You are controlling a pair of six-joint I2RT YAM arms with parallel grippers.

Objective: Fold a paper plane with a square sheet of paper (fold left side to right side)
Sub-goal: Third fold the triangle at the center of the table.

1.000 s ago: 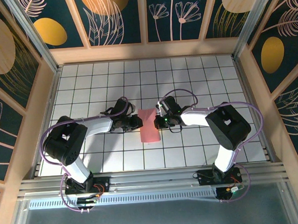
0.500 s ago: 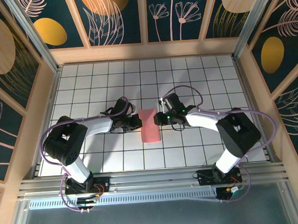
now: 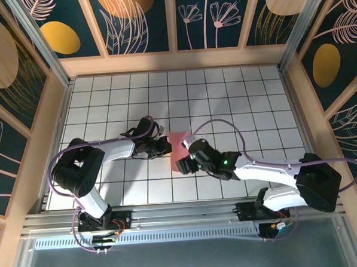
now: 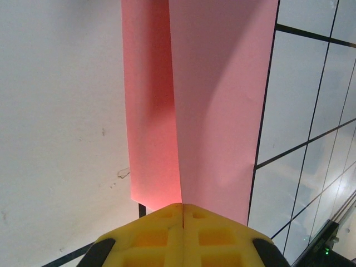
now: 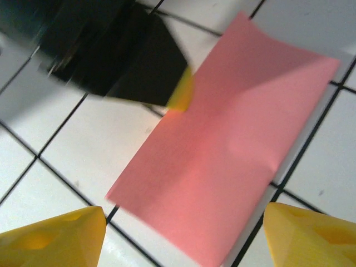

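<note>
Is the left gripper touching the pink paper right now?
Touching. Left wrist view: the left gripper, shut, rests on the paper at its edge, no gap.

Paper (image 3: 178,144) on table (image 3: 236,100), left claw (image 3: 166,147) at left edge, right claw (image 3: 182,164) over near end.

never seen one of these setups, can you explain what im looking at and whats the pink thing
These are two robot arms bolted at a tiled table. One picture looks down from above; the other two come from a camera on each wrist. A folded pink sheet of paper lies between them. The left tool is shut with its yellow tip at the paper's edge; pinching or pressing, I cannot tell. The right tool hangs open over the paper, holding nothing.
</note>
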